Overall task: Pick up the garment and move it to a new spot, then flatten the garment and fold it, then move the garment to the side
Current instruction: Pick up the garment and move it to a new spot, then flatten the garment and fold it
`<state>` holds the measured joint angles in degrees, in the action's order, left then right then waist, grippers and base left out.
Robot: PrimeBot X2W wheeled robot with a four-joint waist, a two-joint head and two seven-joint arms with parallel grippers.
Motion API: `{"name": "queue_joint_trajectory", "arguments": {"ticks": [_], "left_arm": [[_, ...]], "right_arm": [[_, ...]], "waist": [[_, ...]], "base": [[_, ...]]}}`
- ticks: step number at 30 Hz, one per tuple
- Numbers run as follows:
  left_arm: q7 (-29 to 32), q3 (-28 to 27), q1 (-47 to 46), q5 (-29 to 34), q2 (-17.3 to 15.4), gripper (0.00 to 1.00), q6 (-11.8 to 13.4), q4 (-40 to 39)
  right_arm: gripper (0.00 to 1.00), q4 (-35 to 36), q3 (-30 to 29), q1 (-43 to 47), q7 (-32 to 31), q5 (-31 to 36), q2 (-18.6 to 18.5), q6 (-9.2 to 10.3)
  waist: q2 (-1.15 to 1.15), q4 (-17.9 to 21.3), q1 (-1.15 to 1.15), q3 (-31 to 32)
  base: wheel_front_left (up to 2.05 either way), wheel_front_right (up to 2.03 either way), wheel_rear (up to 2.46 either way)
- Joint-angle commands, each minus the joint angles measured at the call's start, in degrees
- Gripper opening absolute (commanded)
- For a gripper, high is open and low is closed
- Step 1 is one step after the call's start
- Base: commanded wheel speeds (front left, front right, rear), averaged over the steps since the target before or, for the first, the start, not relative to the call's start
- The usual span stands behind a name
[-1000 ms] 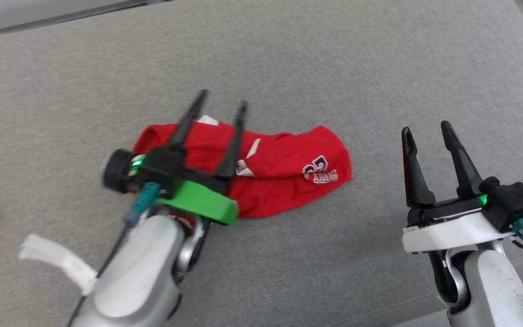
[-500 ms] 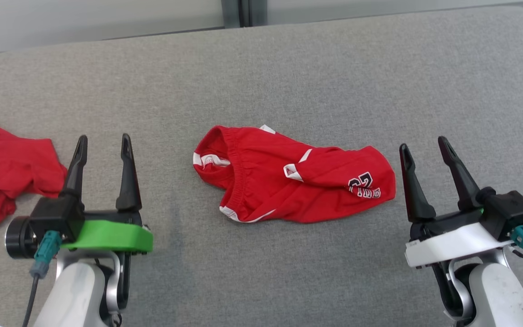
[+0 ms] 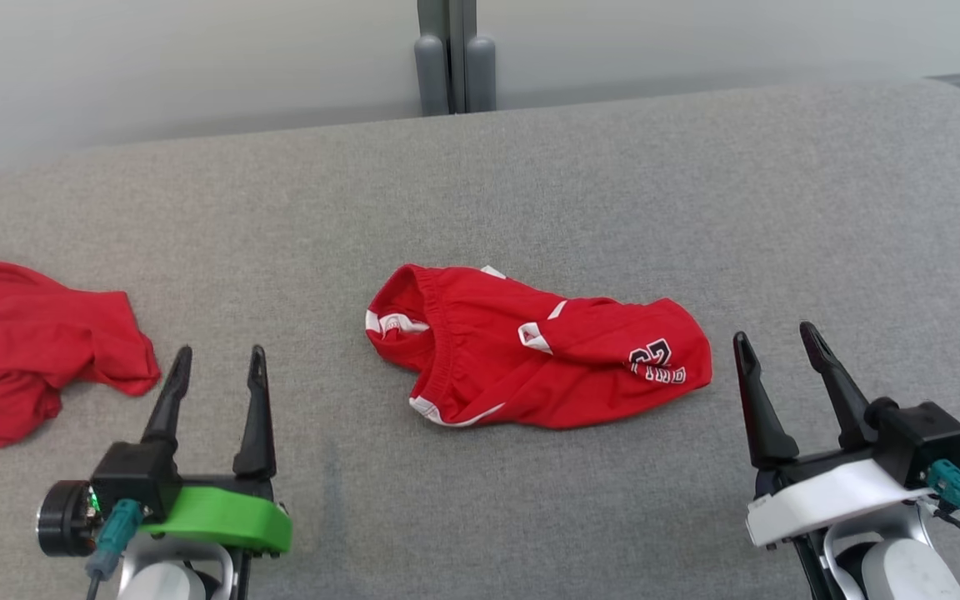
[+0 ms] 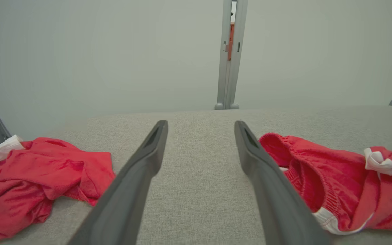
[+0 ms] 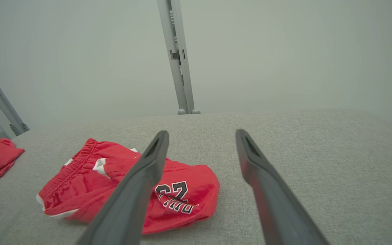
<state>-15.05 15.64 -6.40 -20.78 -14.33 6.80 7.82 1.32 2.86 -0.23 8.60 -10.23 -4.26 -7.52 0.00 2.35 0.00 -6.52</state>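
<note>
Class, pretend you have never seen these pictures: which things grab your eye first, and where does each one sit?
The red shorts, rumpled with a dark number print, lie in the middle of the grey cushion. A second red garment lies bunched at its left edge. The left pincer and right pincer hang open and empty on either side of the shorts.

Bare grey cushion [image 3: 530,192] is seen on every side of the crumpled red shorts [image 3: 530,367] at its middle. A wide strip is kept free between the shorts and the left gripper [image 3: 221,352], and a narrower one before the right gripper [image 3: 772,332]. A second red garment [image 3: 22,350] is heaped at the far left, near the left gripper. A grey post [image 3: 447,58] is set behind the back edge.
</note>
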Motion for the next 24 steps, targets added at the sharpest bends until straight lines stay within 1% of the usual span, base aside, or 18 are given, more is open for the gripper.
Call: {"name": "queue_joint_trajectory", "arguments": {"ticks": [1,7,24], "left_arm": [[-0.18,0.16,0.87,0.28,-0.05,1.0,-0.21,0.3],[-0.17,0.25,1.94,0.34,0.27,1.0,-0.1,1.32],[-0.17,0.21,1.09,-0.05,0.38,1.0,-0.43,2.49]], "right_arm": [[1.0,0.43,-0.2,0.99,-0.37,0.03,0.16,0.06],[1.0,1.14,-0.1,2.66,-1.36,0.36,0.52,0.06],[1.0,1.93,-0.19,3.51,-2.15,0.57,0.89,0.06]], "waist": [[0.0,-0.22,0.0,1.35],[0.0,-0.42,0.0,2.79],[0.0,-0.81,0.0,3.35]], "base": [[0.0,0.0,0.0],[0.0,0.0,0.0],[0.0,0.0,0.0]]}}
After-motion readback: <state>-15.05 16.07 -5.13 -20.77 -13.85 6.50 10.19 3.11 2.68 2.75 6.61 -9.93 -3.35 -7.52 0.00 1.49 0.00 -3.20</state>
